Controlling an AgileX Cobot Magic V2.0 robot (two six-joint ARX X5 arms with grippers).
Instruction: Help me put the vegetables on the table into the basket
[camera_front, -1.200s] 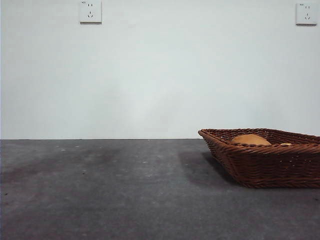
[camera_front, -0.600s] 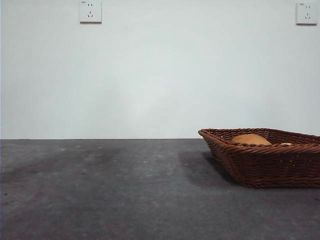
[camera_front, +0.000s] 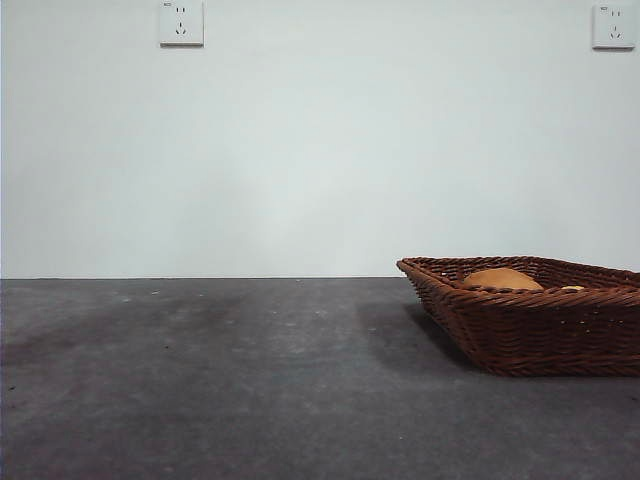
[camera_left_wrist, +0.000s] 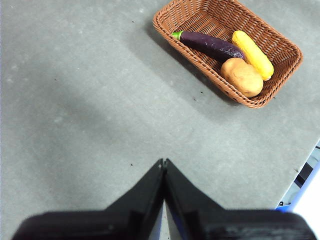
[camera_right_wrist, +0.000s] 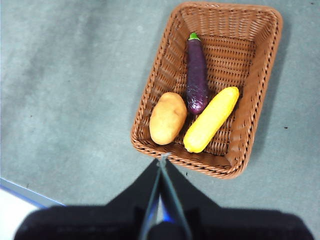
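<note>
Three vegetables in basket, grey table

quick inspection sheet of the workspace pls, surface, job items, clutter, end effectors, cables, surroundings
surface: dark grey table, mottled
job's things: eggplant, yellow vegetable and potato all lie inside the basket
clutter: nothing seen
end effectors: left end effector shut, over bare table; right end effector shut, above the basket's rim; both hold nothing
cables: nothing seen
surroundings: white wall with two sockets
</note>
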